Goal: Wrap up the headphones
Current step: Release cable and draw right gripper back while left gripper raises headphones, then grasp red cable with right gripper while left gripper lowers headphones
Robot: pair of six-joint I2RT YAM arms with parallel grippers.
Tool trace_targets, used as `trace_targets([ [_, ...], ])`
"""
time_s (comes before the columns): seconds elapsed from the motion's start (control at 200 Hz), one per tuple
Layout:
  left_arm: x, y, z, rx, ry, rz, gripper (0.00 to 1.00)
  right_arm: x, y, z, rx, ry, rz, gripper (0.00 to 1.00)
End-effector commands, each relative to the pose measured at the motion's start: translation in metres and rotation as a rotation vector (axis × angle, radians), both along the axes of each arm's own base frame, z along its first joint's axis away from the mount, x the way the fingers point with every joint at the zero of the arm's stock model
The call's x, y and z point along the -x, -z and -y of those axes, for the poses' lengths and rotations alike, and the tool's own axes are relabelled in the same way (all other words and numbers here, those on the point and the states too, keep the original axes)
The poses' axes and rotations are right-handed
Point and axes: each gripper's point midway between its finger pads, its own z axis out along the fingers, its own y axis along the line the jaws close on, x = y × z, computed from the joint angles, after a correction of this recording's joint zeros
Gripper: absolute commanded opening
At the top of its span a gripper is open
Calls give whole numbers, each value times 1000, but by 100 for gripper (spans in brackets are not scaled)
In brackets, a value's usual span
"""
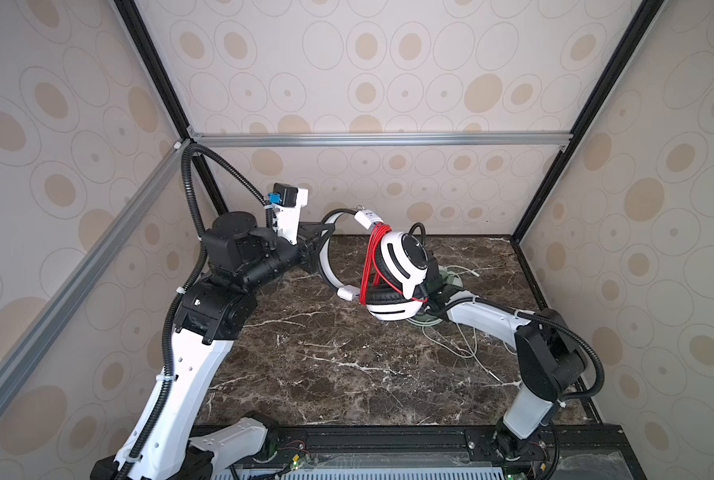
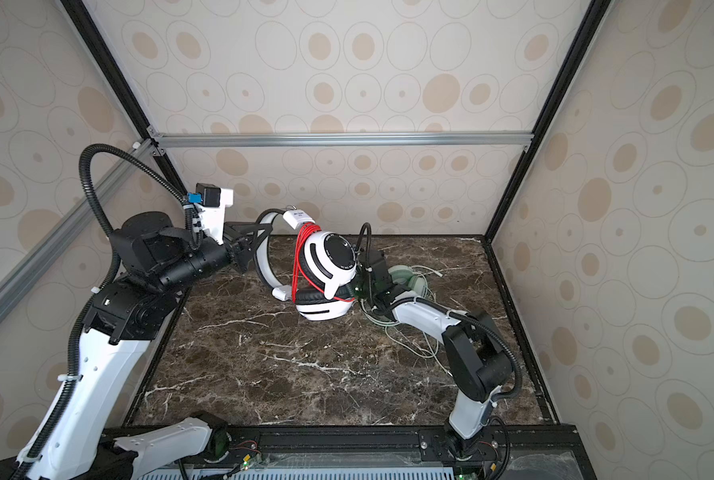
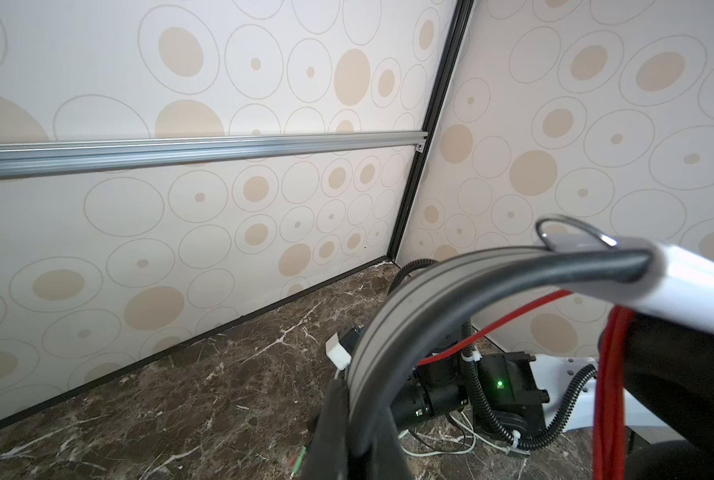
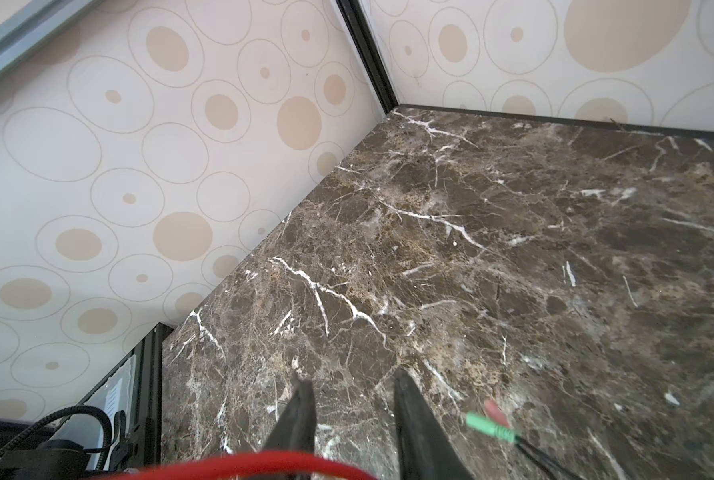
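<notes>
Firmly, the left gripper [image 1: 321, 245] is clenched on the headband [image 3: 409, 316] of the white headphones [image 1: 401, 257], its forearm level. The slider label [image 1: 368, 217] is too small to read. The right gripper [image 4: 353, 399] stands released (red cable [image 4: 263, 461] crosses its base), its arm low. The mint-green headset [image 2: 407, 277] lies on the table [image 1: 326, 353] behind it.

Above the table [image 1: 326, 365], a raised headset [image 1: 401, 257], cord [image 1: 371, 257] looped over it — to its right, lying flat, a second headset [image 2: 411, 279].

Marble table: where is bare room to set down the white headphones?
Bare: the marble table's front middle, between the left arm and right arm, in front of the white headphones. Crowded: right rear, where mint-green headphones and pale cable lie under the right arm.
</notes>
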Motion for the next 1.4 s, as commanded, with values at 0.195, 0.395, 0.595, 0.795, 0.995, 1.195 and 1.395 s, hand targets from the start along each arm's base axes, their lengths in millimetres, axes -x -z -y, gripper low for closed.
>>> trace_targets([
  [0.195,16,-57,-5,133,9,126,0,-9,23,-3,-33,49,-40,28],
  [0.395,10,-58,-13,143,-51,120,0,-4,36,-1,-22,43,-67,15],
  [0.595,-18,-52,-41,207,-270,61,0,1,41,1,-4,47,-71,1],
  [0.795,-48,-53,-67,323,-463,48,0,14,49,-6,58,43,-72,0],
  [0.995,-76,-49,-101,339,-686,27,0,34,55,-10,118,55,-64,0],
  [1.195,-109,-27,-109,274,-774,2,0,68,56,-16,207,-3,-31,0],
  [1.395,-130,25,-130,87,-925,-4,0,103,44,-15,315,-58,37,0],
])
